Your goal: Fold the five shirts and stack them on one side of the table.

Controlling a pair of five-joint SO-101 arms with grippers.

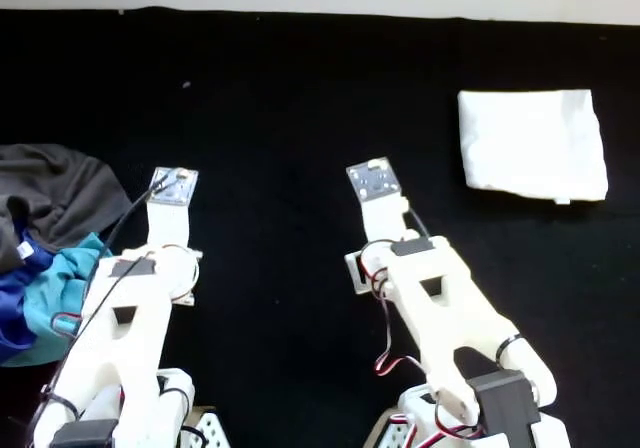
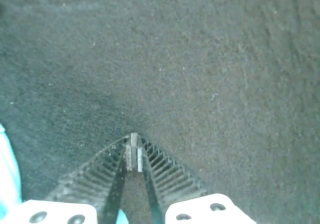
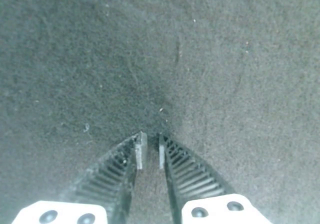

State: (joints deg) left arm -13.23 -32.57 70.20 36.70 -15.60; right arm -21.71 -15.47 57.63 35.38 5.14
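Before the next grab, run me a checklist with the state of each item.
1. Left gripper holds nothing: ok.
2. Right gripper holds nothing: ok.
3. White shirt folded and lying flat at one side of the table: ok.
4. Pile of shirts at the other side, beside the left arm, still unfolded: not ok; grey, blue and teal cloth show.
5. All five shirts accounted for: cannot tell, the pile overlaps and runs off the edge of the high view.
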